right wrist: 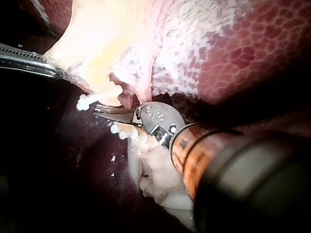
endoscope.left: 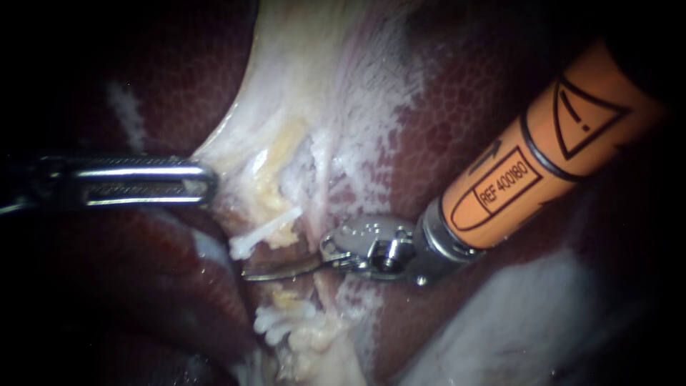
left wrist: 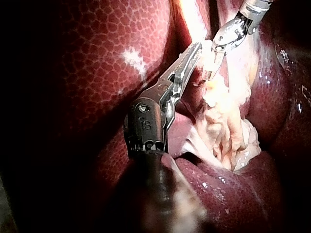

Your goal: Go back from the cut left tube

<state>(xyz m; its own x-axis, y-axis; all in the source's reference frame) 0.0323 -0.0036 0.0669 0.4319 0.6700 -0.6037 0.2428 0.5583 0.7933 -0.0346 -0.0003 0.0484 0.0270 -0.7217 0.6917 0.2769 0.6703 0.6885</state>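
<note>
My right instrument (endoscope.left: 250, 274), on an orange shaft from the upper right, ends in thin curved blades that lie shut. They rest in the gap of the cut left tube, between a white clip (endoscope.left: 263, 234) on the upper stump and several white clips (endoscope.left: 284, 318) on the lower stump. In the right wrist view the blades (right wrist: 109, 110) lie between the same upper clip (right wrist: 97, 98) and lower clips (right wrist: 124, 131). My left instrument (endoscope.left: 206, 182) comes in from the left with its jaws shut on the edge of the pale tissue (endoscope.left: 286, 107); the left wrist view shows that grip (left wrist: 193, 51).
Dark red liver (endoscope.left: 464, 107) surrounds the pale, stretched tissue on both sides. A rounded liver lobe (endoscope.left: 171, 286) lies under my left instrument. A thin pink strand (endoscope.left: 319, 214) runs down just right of the clipped stumps, passing under the blades' base.
</note>
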